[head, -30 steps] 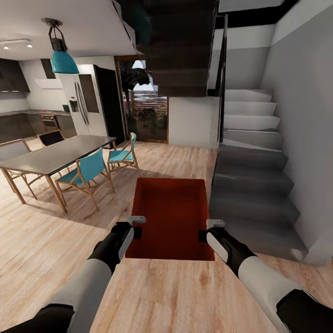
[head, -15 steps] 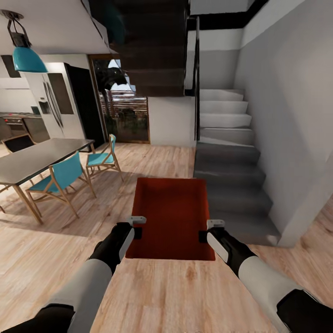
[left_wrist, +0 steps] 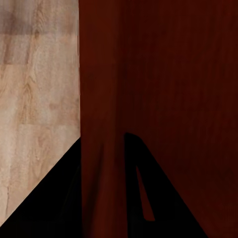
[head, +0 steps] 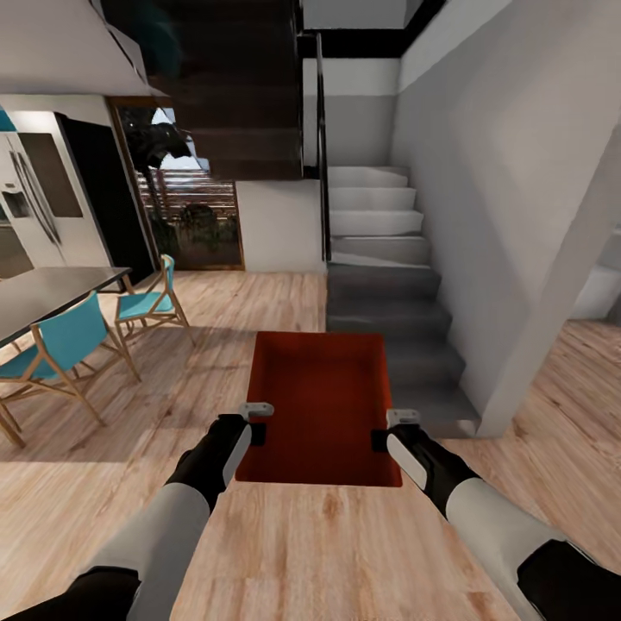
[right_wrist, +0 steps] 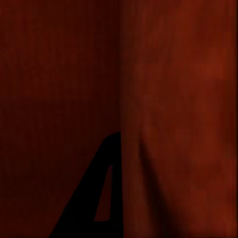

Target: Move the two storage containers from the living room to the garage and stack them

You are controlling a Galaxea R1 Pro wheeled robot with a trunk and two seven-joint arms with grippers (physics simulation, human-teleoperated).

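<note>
The left hand [head: 256,420] and right hand [head: 388,429] are each pinching a long side wall of the lidless red-orange rectangular storage container [head: 319,405], carrying it above the light wood-plank floor [head: 328,552]. It is looking light and rigid, though its thin walls may be slipping or flexing, so opposite mid-wall grips are suiting it best.

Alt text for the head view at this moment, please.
Both arms carry a red-orange storage container out front, the left gripper on its left wall and the right gripper on its right wall. Grey stairs rise ahead; teal chairs stand left on wood-plank flooring.
</note>
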